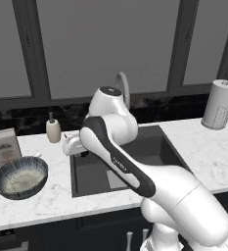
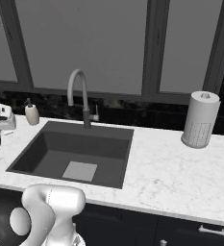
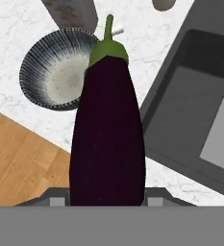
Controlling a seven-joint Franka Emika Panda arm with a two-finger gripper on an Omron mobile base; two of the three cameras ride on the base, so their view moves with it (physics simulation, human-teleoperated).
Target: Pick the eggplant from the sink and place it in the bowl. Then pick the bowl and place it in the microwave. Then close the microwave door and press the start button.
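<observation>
Clearly, the gripper (image 3: 107,199) is clenching the eggplant (image 3: 107,134), which is rising lengthwise between the two tips in the hand view, its green stem end pointing away from the camera. Beyond it, the bowl (image 3: 56,72) is sitting on the white marble counter (image 3: 147,43), left of the sink (image 3: 200,110) in that view, and the eggplant is overlapping the bowl's right rim. From the left base view, the bowl (image 1: 20,177) is resting left of the sink (image 1: 130,159), near a soap dispenser (image 1: 53,129). Farther right, a paper towel roll (image 1: 219,104) is standing on the counter.
</observation>
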